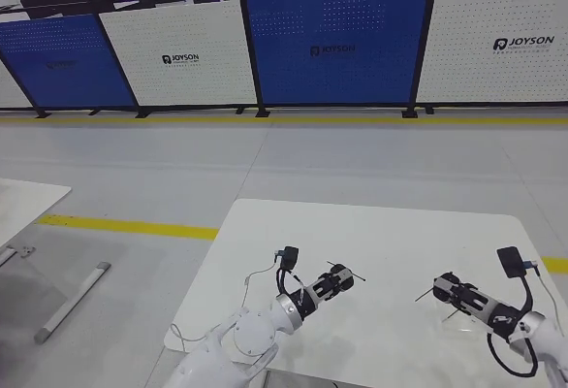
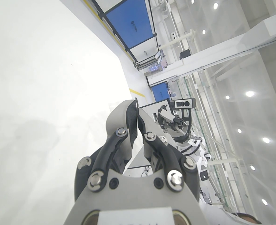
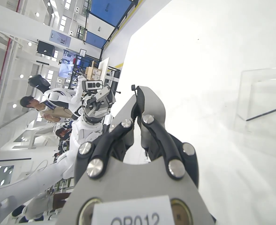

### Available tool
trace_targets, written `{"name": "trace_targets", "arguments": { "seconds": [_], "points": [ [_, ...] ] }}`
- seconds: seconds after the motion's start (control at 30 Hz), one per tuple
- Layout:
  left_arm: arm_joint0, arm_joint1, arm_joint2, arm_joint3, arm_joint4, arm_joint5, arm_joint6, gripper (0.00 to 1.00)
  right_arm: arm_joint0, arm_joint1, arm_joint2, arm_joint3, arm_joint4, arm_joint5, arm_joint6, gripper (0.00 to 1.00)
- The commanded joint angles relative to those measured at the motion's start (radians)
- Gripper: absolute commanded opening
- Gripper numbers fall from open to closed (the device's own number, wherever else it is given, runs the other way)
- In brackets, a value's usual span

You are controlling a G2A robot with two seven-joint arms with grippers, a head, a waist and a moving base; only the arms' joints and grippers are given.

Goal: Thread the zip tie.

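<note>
Both arms hover above the white table (image 1: 391, 233), well apart — the left gripper (image 1: 345, 277) pinched tight on a thin black zip tie (image 1: 358, 278), the right gripper (image 3: 136, 94) closed on a second tie (image 3: 133, 87).

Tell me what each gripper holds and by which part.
Left gripper pinches a thin black zip tie partway along, ends sticking out both sides. Right gripper likewise pinches a second black strip; exact spot too small to tell.
</note>
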Motion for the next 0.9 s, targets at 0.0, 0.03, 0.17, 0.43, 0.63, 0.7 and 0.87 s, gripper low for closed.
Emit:
{"name": "trace_targets", "arguments": {
  "seconds": [0.0,0.03,0.17,0.43,0.63,0.7,0.87],
  "points": [
    [0.000,0.000,0.000,0.000,0.000,0.000,0.000,0.00,0.000,0.000,0.000,0.000,0.000,0.000,0.000,0.00],
    [0.000,0.000,0.000,0.000,0.000,0.000,0.000,0.00,-0.002,-0.001,-0.003,0.000,0.001,-0.003,-0.013,0.00],
    [0.000,0.000,0.000,0.000,0.000,0.000,0.000,0.00,-0.009,-0.010,-0.036,-0.026,-0.017,-0.005,-0.098,0.00],
    [0.000,0.000,0.000,0.000,0.000,0.000,0.000,0.00,0.019,-0.030,-0.167,-0.045,-0.098,0.017,-0.194,0.00],
    [0.000,0.000,0.000,0.000,0.000,0.000,0.000,0.00,0.032,-0.040,-0.214,-0.025,-0.097,0.011,-0.206,0.00],
    [0.000,0.000,0.000,0.000,0.000,0.000,0.000,0.00,0.032,-0.040,-0.214,-0.025,-0.097,0.011,-0.206,0.00],
    [0.000,0.000,0.000,0.000,0.000,0.000,0.000,0.00,0.026,-0.041,-0.212,-0.023,-0.079,-0.003,-0.210,0.00]
  ]
}}
